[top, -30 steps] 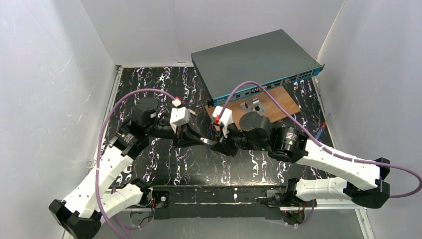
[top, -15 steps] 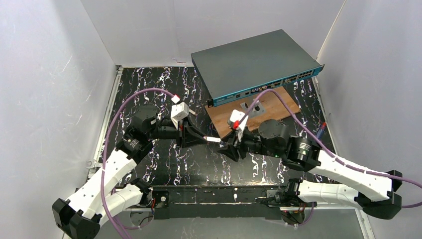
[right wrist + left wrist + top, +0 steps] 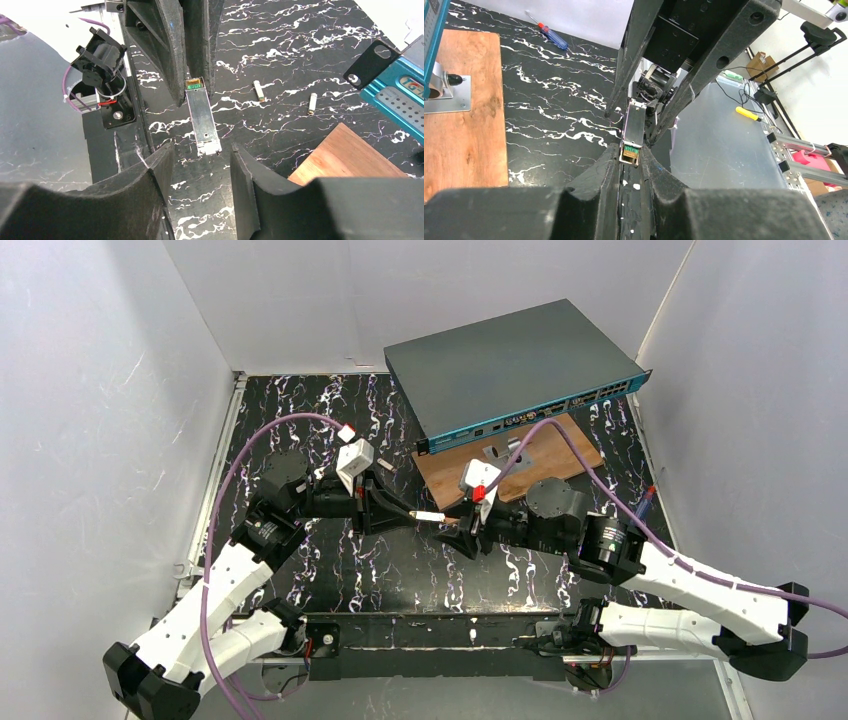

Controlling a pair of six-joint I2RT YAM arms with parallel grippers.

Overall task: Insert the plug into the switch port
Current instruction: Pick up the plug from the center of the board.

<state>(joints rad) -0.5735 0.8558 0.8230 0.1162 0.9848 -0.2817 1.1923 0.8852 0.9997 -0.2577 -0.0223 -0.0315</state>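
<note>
**Handover above the table, read left to right.** The left end effector (image 3: 405,512) is closed narrowly on the plug (image 3: 430,516). In the left wrist view its fingers (image 3: 604,170) pinch the end that shows a green contact edge. The plug is a small metal-cased module, held roughly level above the black marbled table (image 3: 340,570) and well short of the switch (image 3: 510,360).

The right end effector (image 3: 455,527) faces the left one. Its jaws stand wide on either side of the plug's free end, and the right wrist view shows a clear gap at each finger (image 3: 160,165), so it grips nothing yet.

Farther right and behind, the switch sits tilted with its front edge propped on a wooden board (image 3: 440,478) and its teal port strip towards the arms.

*Handling, as a judgement:*
- The plug looks light and stiff.
- Its smooth metal flanks may slip under a loose pinch.
- The exposed contact edge looks delicate.
- The best hold is probably on the flat sides near the free end, leaving the contact end clear to enter a port.
</note>
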